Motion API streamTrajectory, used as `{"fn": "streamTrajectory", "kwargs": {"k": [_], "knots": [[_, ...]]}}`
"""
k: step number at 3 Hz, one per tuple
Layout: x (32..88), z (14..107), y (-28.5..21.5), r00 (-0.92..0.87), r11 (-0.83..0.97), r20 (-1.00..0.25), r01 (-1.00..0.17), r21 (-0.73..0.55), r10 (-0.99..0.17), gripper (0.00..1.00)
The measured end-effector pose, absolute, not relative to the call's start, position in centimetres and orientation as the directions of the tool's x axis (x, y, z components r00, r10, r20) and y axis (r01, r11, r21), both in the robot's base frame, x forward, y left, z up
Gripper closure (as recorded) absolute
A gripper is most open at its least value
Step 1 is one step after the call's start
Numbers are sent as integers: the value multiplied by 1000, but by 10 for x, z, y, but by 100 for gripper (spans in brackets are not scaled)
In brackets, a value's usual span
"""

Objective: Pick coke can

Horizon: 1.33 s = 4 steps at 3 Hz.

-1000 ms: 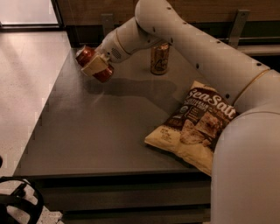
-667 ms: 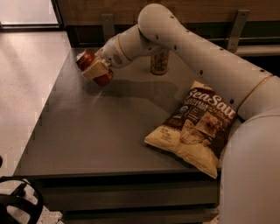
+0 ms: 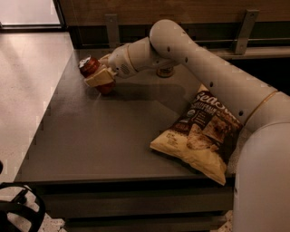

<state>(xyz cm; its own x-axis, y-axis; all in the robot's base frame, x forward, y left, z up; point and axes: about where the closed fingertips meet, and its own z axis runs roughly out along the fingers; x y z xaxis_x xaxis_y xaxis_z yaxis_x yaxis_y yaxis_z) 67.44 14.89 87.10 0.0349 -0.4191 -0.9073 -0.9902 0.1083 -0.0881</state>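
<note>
The hand sits at the far left corner of the dark grey surface, its cream fingers clamped around the middle of the coke can. The red can leans, with its silver-rimmed top tipped towards the left edge and its lower end down at the surface; whether that end touches or hangs just above cannot be told. This grasp lies close to both the left edge and the back edge, with the pale floor just beyond on the left. The white arm reaches in from the right foreground and crosses over the back of the surface. A brown-gold can stands upright behind the arm near the back edge, partly hidden by it and well apart from the coke can. A yellow and brown chip bag lies flat on the right half, its lower corner reaching the front edge and its right side tucked against the arm's base. Between the hand and the bag the middle and front left of the surface are open, bare grey. A wooden wall with metal brackets runs along behind the back edge.
</note>
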Motion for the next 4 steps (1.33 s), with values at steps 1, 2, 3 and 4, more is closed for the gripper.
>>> {"fn": "streamTrajectory", "kwargs": {"k": [1, 2, 3, 4], "knots": [[682, 868, 148, 32, 86, -925, -994, -69, -379, 100], [692, 866, 141, 12, 79, -943, -996, -41, -333, 100], [696, 866, 130, -21, 107, -952, -994, -13, -306, 100], [694, 866, 121, -42, 136, -953, -991, 1, -299, 100]]}}
